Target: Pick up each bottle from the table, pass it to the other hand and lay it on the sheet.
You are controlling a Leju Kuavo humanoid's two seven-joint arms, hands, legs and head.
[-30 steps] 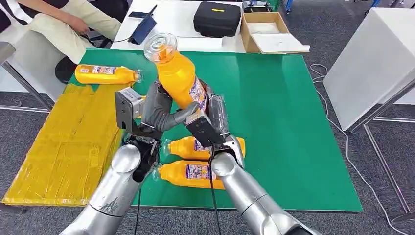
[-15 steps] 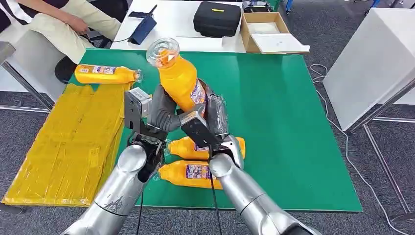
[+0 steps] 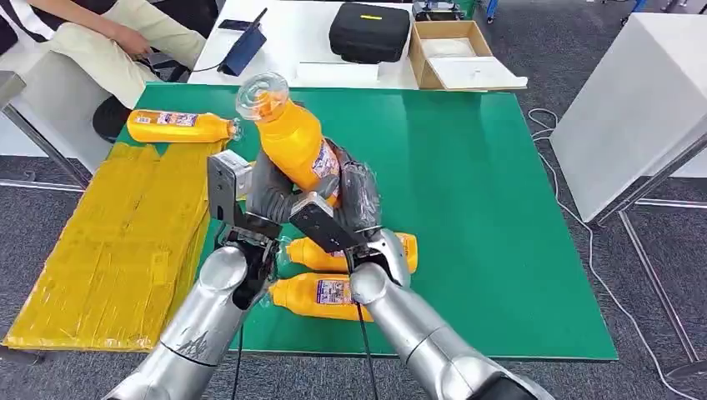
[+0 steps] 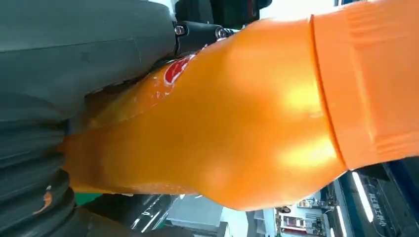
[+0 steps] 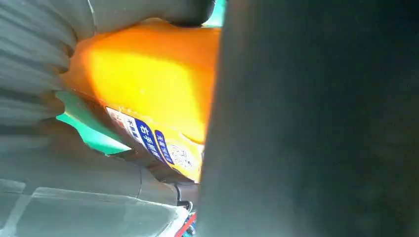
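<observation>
Nearest me, two bottles (image 3: 333, 292) lie waiting on the green worktop (image 3: 500, 208) at six o'clock. Above them I have the held bottle (image 3: 293, 146) tilted, neck up, mid-handover: my left hand (image 3: 271, 187) and right hand (image 3: 354, 196) both wrap its body, forearms converging. The yellow sheet (image 3: 117, 242) sits at nine o'clock; one laid bottle (image 3: 179, 127) lies at eleven.

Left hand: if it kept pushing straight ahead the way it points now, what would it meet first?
The raised bottle itself; the left hand is already against its lower body, opposite the right hand. Beyond it, depth is unclear.
</observation>
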